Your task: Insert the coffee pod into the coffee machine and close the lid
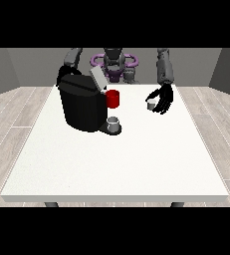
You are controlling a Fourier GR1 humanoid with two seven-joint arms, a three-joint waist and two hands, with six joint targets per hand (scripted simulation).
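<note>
Coffee pod (pixel 151 104) sits pinched in the curled hand at the view's right (pixel 162 99) near the table's (pixel 136 164) far edge, apart from the coffee machine (pixel 83 105), whose lid (pixel 97 77) stands open; insertion and closing remain.

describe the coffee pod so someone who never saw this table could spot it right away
Start at the large black coffee machine on the white table, then look across to the black hand at the view's right. The small pale grey coffee pod sits between that hand's curled fingers and thumb. Unlike the grey cup on the machine's tray and the red part at the machine's side, it is away from the machine.
</note>
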